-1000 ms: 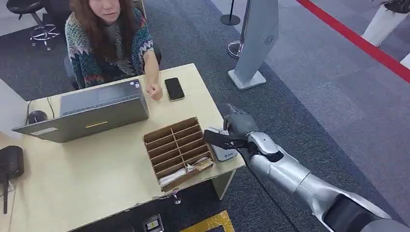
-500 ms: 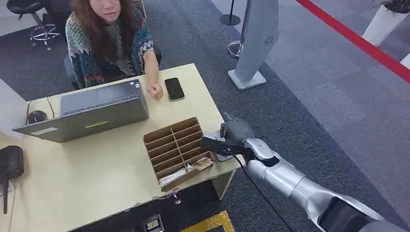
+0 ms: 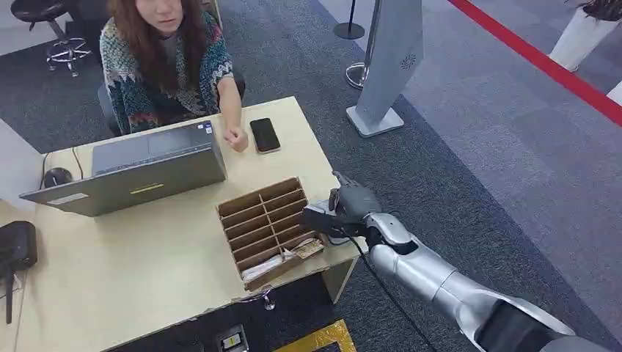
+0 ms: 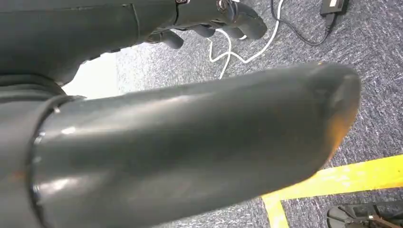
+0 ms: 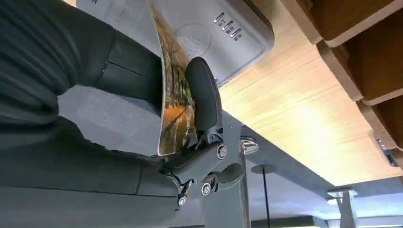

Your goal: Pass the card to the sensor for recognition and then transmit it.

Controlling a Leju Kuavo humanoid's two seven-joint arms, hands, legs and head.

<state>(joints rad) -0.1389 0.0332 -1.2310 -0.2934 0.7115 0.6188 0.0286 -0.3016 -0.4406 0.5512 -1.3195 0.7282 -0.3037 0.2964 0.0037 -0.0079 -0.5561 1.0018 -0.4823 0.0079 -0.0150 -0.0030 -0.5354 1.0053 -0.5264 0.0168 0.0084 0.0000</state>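
Right wrist view: my right hand (image 5: 142, 123) is pinching the card (image 5: 173, 99) edge-on just beside the card reader (image 5: 199, 33), card face slanting toward its sensor mark; left hand (image 4: 209, 19) is dangling, fingers curled, far off.

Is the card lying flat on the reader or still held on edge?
Held on edge: the right robot hand pinches the card above the reader.
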